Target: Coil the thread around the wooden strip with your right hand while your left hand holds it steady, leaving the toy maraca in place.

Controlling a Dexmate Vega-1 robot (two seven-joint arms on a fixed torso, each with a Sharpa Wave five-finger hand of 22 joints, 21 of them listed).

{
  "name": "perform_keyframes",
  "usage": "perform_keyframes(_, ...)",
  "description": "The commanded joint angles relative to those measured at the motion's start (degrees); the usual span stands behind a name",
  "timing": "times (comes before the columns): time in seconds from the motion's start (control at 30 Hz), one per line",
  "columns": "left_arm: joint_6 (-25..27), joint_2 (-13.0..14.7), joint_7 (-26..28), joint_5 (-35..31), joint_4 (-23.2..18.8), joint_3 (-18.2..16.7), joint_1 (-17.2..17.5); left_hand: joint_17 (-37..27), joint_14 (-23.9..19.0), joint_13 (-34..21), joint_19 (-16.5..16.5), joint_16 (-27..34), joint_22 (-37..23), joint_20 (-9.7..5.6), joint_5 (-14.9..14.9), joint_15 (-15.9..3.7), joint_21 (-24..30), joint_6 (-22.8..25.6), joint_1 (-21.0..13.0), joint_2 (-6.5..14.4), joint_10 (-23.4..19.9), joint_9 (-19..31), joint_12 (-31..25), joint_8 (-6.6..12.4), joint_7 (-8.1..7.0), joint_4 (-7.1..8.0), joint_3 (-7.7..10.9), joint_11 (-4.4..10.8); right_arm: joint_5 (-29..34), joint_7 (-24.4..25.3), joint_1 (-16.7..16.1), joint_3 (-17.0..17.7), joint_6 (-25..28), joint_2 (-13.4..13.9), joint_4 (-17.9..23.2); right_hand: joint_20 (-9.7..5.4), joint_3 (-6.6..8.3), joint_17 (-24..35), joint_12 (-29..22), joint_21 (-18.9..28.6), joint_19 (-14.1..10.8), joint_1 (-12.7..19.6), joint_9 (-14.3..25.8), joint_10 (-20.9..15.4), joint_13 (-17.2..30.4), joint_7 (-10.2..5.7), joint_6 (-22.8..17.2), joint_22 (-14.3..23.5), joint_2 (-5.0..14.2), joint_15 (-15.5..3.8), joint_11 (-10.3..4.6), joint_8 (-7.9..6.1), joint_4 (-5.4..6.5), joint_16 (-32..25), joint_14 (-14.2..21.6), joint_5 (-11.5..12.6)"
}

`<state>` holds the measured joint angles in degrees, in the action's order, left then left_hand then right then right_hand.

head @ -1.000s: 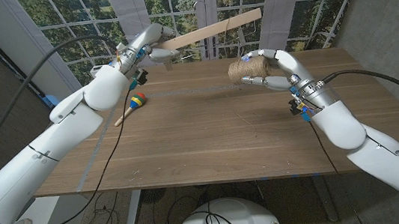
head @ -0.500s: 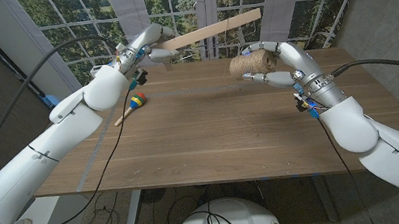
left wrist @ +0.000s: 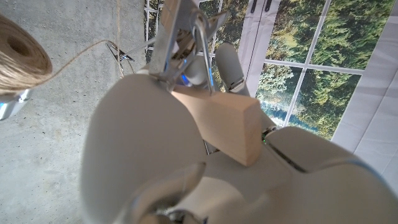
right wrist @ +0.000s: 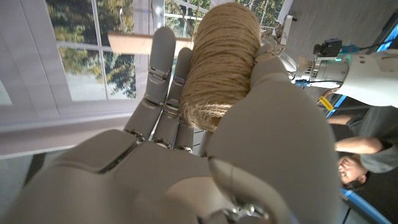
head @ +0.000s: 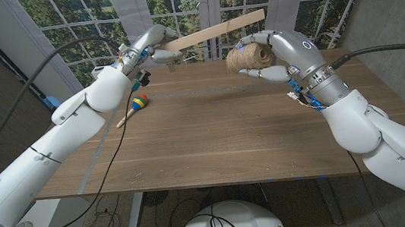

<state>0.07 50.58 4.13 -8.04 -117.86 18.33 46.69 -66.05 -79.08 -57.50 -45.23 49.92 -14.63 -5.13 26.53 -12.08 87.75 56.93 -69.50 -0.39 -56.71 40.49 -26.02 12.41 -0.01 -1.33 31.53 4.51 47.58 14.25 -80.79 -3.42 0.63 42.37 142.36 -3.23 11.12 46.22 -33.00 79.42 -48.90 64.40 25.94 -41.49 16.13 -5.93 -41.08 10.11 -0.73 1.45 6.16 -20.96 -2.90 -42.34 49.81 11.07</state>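
The wooden strip (head: 212, 30) hangs in the air above the far edge of the wooden table (head: 213, 135), slanting upward from the left hand (head: 151, 49), which clamps its lower end; the wrist view shows the cut end of the strip (left wrist: 227, 127) wedged between the left hand's fingers (left wrist: 231, 65). The right hand (head: 282, 57) is closed around a spool of thread (head: 250, 57), held just below the strip's raised free end and well above the tabletop. In the right wrist view the spool (right wrist: 221, 62) sits between fingers and thumb, with the strip (right wrist: 134, 42) beyond it. A single strand of thread (left wrist: 81, 53) runs from the spool toward the strip. The toy maraca (head: 136, 106) lies on the table below the strip's held end, near the left forearm. Most of the tabletop under the strip lies open. Behind the strip stand tall windows (head: 182, 1) with trees outside, and a grey wall (head: 397, 7) rises past its free end.
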Motion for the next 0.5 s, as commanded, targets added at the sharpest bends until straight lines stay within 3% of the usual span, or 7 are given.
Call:
perform_keyframes(0.03, 0.2, -0.3, -0.1, 0.3, 0.3, 0.4, -0.3, 0.0, -0.3, 0.0, 0.1, 0.1, -0.3, -6.07, 0.3, -0.09, 0.2, 0.6, 0.0, 0.7, -0.6, 0.1, 0.1, -0.31, 0.07, 8.77, 8.59, 0.13, 26.5, -2.1, 5.4, -6.3, 7.5, 1.1, 2.0, -4.81, 8.41, 2.8, -4.9, -0.5, 6.8, -7.6, 0.4, -21.4, 12.9, 11.85, -25.5, 0.1, 9.41, -13.14, -0.67, 0.21, 4.45, 0.2, 23.2, 0.4)
perform_keyframes(0.2, 0.2, -0.2, -0.3, 0.4, 0.2, 0.5, -0.4, -0.1, -0.3, 0.0, 0.0, 0.1, -0.2, -6.09, 0.3, -0.07, 0.1, 0.5, 0.1, 0.7, -0.6, 0.2, 0.2, -0.28, 0.00, 8.82, 8.59, 0.23, 37.8, -2.1, 8.6, -9.6, 8.9, 2.6, 0.7, -5.77, 8.47, 3.9, -4.2, -1.3, 8.4, -8.2, 1.4, -19.7, 13.7, 10.50, -24.4, 0.0, 8.98, -13.35, -2.30, 0.49, 4.88, 0.6, 21.5, 0.8)
perform_keyframes(0.4, 0.2, -0.2, -0.2, 0.5, 0.1, 0.4, -0.3, 0.1, -0.3, 0.0, 0.1, 0.0, -0.2, -6.10, 0.2, -0.11, 0.1, 0.5, 0.0, 0.7, -0.7, 0.2, 0.4, -0.31, 0.03, 8.75, 8.57, 0.04, 44.4, 2.2, 11.2, -12.2, 11.2, 2.9, -1.5, -6.47, 8.36, 4.8, -4.2, -1.8, 8.9, -8.9, 1.8, -19.2, 14.6, 9.68, -24.0, 0.0, 8.69, -13.41, -2.54, 0.71, 5.48, 0.7, 20.6, 1.2)
perform_keyframes(0.5, 0.1, -0.3, -0.2, 0.5, 0.1, 0.5, -0.4, 0.0, -0.4, -0.2, 0.0, 0.1, 0.0, -6.09, 0.2, -0.10, 0.0, 0.5, 0.0, 0.7, -0.6, 0.3, 0.3, -0.29, 0.01, 8.77, 8.56, 0.09, 46.7, 4.4, 12.2, -13.3, 13.6, 1.8, -2.7, -6.54, 8.43, 5.2, -4.2, -1.9, 8.9, -8.9, 2.0, -19.1, 14.9, 9.68, -24.1, 0.0, 8.66, -13.47, -2.59, 0.67, 5.55, 0.5, 20.6, 1.4)
